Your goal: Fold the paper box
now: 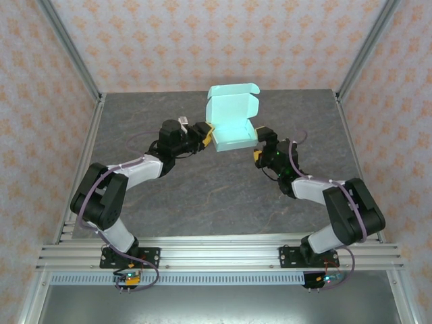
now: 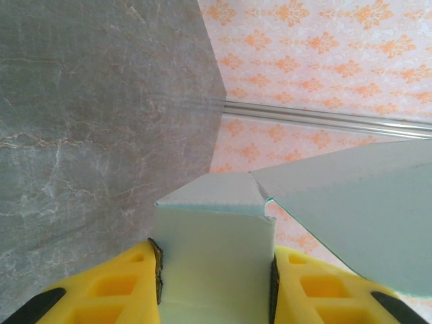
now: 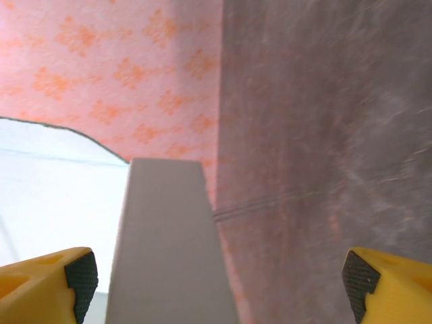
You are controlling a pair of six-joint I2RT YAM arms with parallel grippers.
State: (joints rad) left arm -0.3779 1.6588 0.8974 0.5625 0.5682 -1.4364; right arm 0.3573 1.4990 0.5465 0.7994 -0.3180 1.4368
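The paper box (image 1: 233, 128) is a pale mint-green shallow box at the back middle of the table, its lid (image 1: 231, 100) standing up behind it. My left gripper (image 1: 206, 137) is at the box's left side, and in the left wrist view its yellow fingers (image 2: 128, 287) press both edges of a mint side wall (image 2: 216, 250). My right gripper (image 1: 262, 144) sits at the box's right side. In the right wrist view its fingers (image 3: 74, 277) are spread wide, and a box wall (image 3: 165, 250) stands between them, touching neither pad.
The grey stone-patterned table (image 1: 202, 196) is fenced by aluminium posts (image 1: 71, 50) and orange-patterned walls (image 1: 202, 34). Both arms reach inward from the near rail (image 1: 216, 256).
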